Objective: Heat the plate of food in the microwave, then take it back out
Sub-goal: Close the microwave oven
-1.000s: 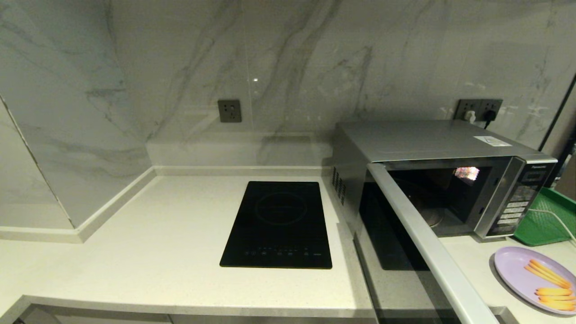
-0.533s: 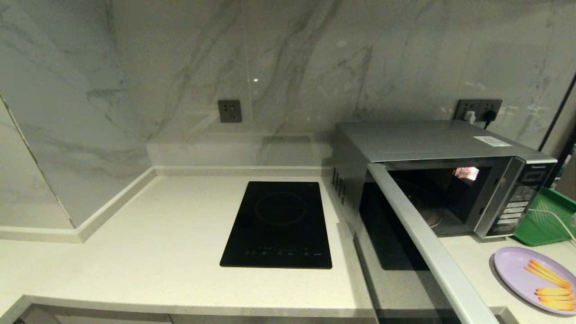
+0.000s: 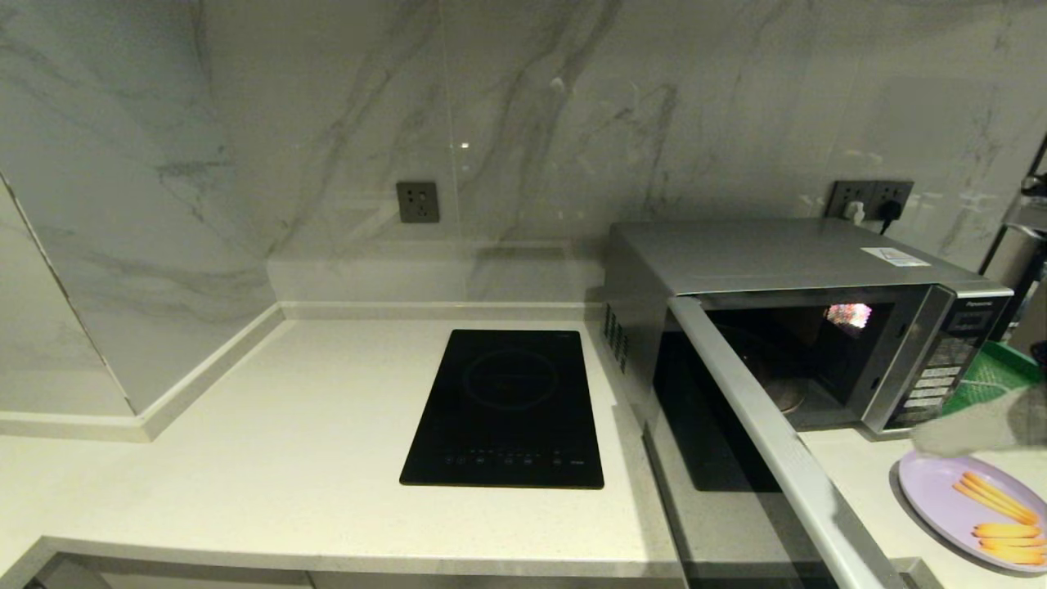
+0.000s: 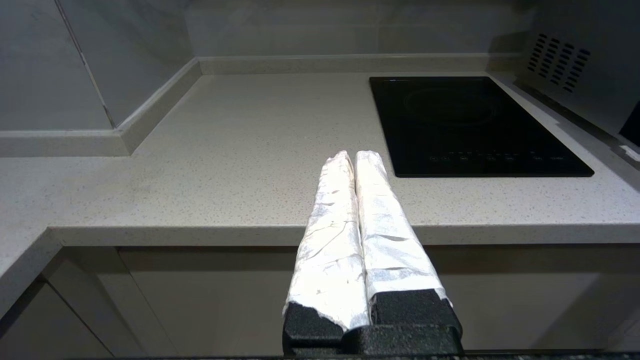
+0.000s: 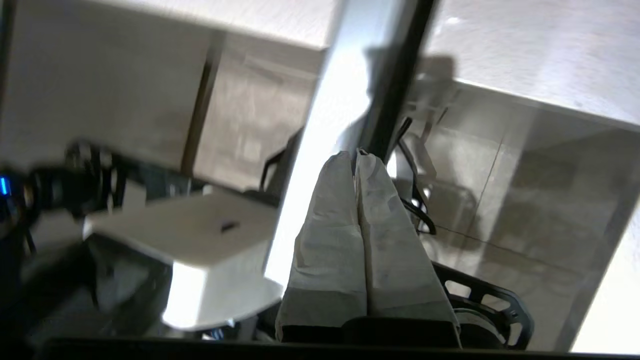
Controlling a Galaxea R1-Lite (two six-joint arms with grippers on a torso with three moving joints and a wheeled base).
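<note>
Boxy silver microwave (image 3: pixel 818 327) door open. Round lavender plate of orange food sticks (image 3: pixel 965 507) on counter right of it, just below clenched right gripper (image 3: pixel 928 442); left gripper (image 4: pixel 356 157) clenched, far.

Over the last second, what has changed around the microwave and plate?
The right tool, shut and empty, has swung into the head view from the right edge, blurred, above the plate of food's far rim. The microwave door stays open, plate unmoved; left tool parked, shut.
</note>
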